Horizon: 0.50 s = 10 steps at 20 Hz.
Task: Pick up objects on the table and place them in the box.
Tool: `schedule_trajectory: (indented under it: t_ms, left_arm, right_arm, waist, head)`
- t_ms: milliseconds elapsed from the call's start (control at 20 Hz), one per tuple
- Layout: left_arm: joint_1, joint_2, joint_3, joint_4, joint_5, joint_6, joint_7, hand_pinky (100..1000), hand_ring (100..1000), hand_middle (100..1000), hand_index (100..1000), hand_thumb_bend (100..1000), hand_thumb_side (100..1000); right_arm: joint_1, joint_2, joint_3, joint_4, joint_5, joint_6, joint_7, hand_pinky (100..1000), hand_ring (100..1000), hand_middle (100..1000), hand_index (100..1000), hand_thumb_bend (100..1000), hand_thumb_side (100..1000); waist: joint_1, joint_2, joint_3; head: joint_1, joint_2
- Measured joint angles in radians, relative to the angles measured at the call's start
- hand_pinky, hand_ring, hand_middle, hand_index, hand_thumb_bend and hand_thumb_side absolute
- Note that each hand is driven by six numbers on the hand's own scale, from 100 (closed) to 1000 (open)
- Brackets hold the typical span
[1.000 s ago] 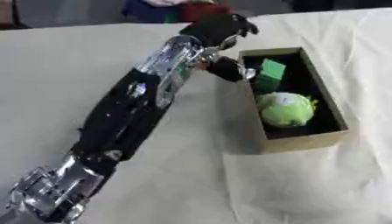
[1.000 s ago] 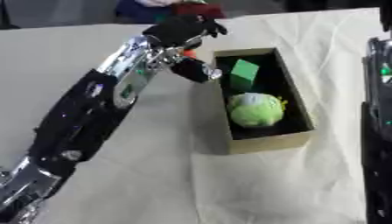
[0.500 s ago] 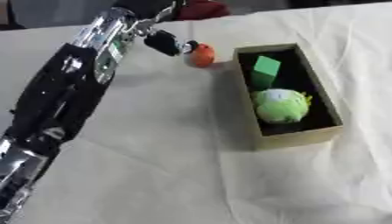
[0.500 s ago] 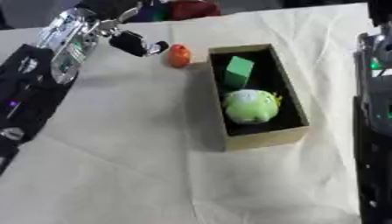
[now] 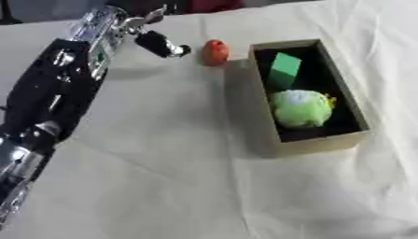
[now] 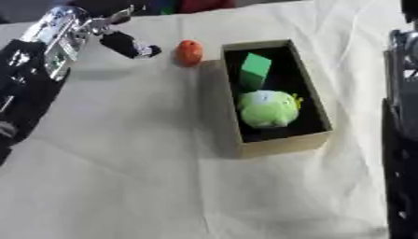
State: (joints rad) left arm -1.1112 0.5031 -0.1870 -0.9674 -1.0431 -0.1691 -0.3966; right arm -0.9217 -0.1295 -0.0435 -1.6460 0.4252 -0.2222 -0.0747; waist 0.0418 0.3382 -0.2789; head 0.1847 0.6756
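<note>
My left robot hand [image 5: 159,41] hovers over the white-clothed counter [image 5: 163,177], fingers pointing out and holding nothing. The small orange rounded object [image 5: 215,51] sits just beside the open cardboard box's [image 5: 314,144] far left corner. I'd close on it from above, then lift over the wall. The far end, by the green block [image 5: 284,70], has room; the green plush toy [image 5: 300,107] fills the middle.
</note>
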Motion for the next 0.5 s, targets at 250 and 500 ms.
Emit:
schedule_trajectory:
  t_ms: [250, 500]
  left_arm:
    - [-0.026, -0.002, 0.019, 0.041, 0.005, -0.034, -0.025, 766, 824, 780, 905, 482, 671]
    - [-0.045, -0.010, 0.025, 0.053, 0.004, -0.045, -0.030, 764, 822, 784, 906, 460, 673]
  right_arm:
    - [-0.011, -0.001, 0.000, 0.003, -0.001, 0.001, 0.001, 839, 775, 675, 790, 100, 1000]
    - [-0.013, -0.003, -0.001, 0.006, -0.003, 0.003, 0.003, 840, 775, 674, 790, 100, 1000]
  waist:
    - [0.004, 0.014, -0.007]
    - [0.014, 0.023, -0.023]
  head:
    - [0.007, -0.007]
    - [0.014, -0.017]
